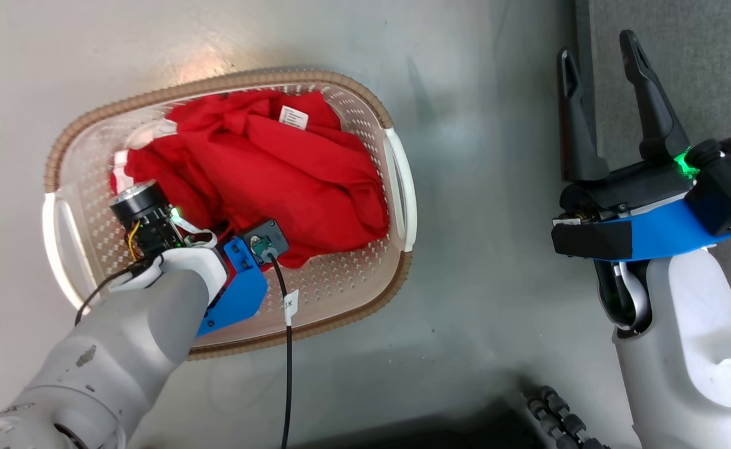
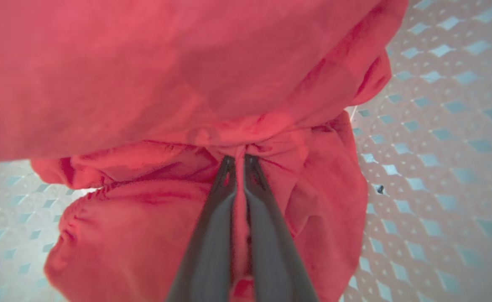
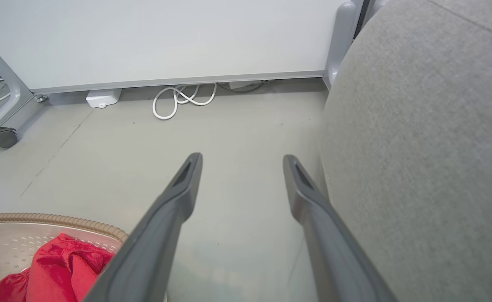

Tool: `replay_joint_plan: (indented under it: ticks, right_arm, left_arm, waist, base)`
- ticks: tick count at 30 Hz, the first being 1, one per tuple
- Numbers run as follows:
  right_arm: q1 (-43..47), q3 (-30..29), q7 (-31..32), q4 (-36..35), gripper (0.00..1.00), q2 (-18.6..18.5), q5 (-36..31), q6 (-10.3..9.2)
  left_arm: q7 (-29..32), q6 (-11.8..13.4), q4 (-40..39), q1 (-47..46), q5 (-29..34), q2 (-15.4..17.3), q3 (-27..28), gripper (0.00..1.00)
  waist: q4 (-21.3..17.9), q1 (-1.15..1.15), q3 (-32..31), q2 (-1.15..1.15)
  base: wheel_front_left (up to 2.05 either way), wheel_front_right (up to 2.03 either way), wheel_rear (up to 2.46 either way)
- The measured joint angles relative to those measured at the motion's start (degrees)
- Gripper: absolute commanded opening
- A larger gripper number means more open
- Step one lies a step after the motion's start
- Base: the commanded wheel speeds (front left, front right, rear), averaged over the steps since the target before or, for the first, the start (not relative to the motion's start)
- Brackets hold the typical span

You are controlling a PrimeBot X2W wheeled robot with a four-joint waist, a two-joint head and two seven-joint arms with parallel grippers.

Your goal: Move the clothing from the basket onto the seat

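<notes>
The red clothing [image 1: 290, 168] lies bunched in the cream perforated basket [image 1: 346, 284] with a brown rim on the floor; a white tag shows on top. My left arm reaches down into the basket, and in the left wrist view my left gripper [image 2: 238, 161] is shut on a fold of the red clothing [image 2: 178, 84]. My right gripper [image 1: 599, 68] hangs open and empty over the floor, right of the basket, next to the grey seat [image 1: 683, 37]. The right wrist view shows my right gripper [image 3: 241, 161], the seat [image 3: 430, 147] and a corner of the basket [image 3: 53, 219] with clothing [image 3: 57, 268].
A white panel on a wheeled grey frame [image 3: 178, 37] stands beyond the floor, with a coiled white cable [image 3: 178, 98] and a small white box [image 3: 102, 99] under it. A black cable [image 1: 288, 349] hangs from my left wrist across the basket rim.
</notes>
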Motion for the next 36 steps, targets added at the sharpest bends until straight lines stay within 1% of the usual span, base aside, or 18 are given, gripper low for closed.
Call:
replay_joint_plan:
  ticks: [11, 20, 36]
  right_arm:
    - [0.8, -0.2, 0.0, 1.4, 1.0, -0.7, 0.0, 0.0]
    - [3.0, -1.3, 0.0, 2.4, 1.0, -1.5, 0.0, 0.0]
    - [8.0, -2.2, 0.0, 4.1, 1.0, -1.8, 0.0, 0.0]
  left_arm:
    - [-3.6, 0.0, -0.8, 2.1, -3.2, -1.9, 0.0, 0.0]
    - [-8.4, 0.0, -0.9, 2.7, -9.3, -3.4, 0.0, 0.0]
    - [-16.2, 0.0, 0.0, 5.5, -16.8, -6.6, 0.6, 0.0]
  waist:
    - [2.2, 0.0, -5.9, 0.0]
    - [4.3, 0.0, -11.8, 0.0]
    - [7.5, -0.01, -23.1, 0.0]
  base:
    - [0.0, 0.0, 0.0]
    - [0.0, 0.0, 0.0]
    - [0.0, 0.0, 0.0]
